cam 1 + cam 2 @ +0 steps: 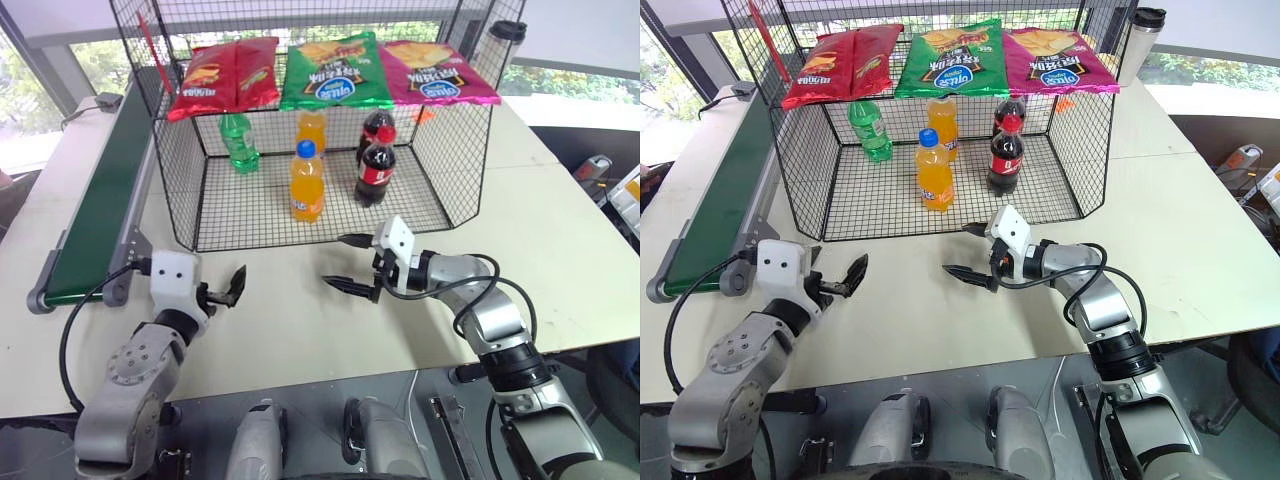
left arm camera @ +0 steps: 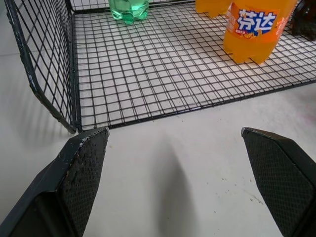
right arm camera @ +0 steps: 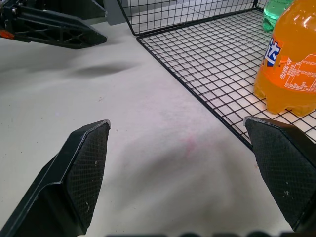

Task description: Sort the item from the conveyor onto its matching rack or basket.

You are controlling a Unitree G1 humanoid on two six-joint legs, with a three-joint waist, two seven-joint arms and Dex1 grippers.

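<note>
**Item: green bottle, clear plastic**

**Left eye view.**
- Green bottle [image 1: 239,145] stands upright inside the cage [image 1: 176,190], rear-left corner, behind and left of the orange bottle [image 1: 307,183].
- Its cap is tucked under the chip bags [image 1: 335,72] on the cage top; cap colour can't be told.
- Two cola bottles [image 1: 375,168] at cage right.
- Belt [image 1: 100,200] runs along the cage's left side.
- Left gripper [image 1: 234,285] and right gripper [image 1: 334,262] hover over the bench [image 1: 300,325] just in front of the cage mouth. Both jaws released, nothing in either.

**Right eye view.** Same layout; green bottle is apart from its neighbours, with free mesh floor round it.

**Left wrist view.** Jaws spread wide and empty, aimed at the cage's front-left corner. Green bottle's base on the mesh at the rear, orange bottle nearer.

**Right wrist view.** Jaws spread and empty, beside the cage's front edge. Orange bottle close, green one beyond it.

**Handling (est.).**
- Looks filled, so moderate weight.
- Thin walls: stiff enough while capped, will dent if squeezed hard.
- Smooth and round, so slippery; tall, so it tips easily on mesh.
- Best hold: mid-body at the label, pads on opposite sides, bottle kept upright. Avoid the neck and cap.
</note>
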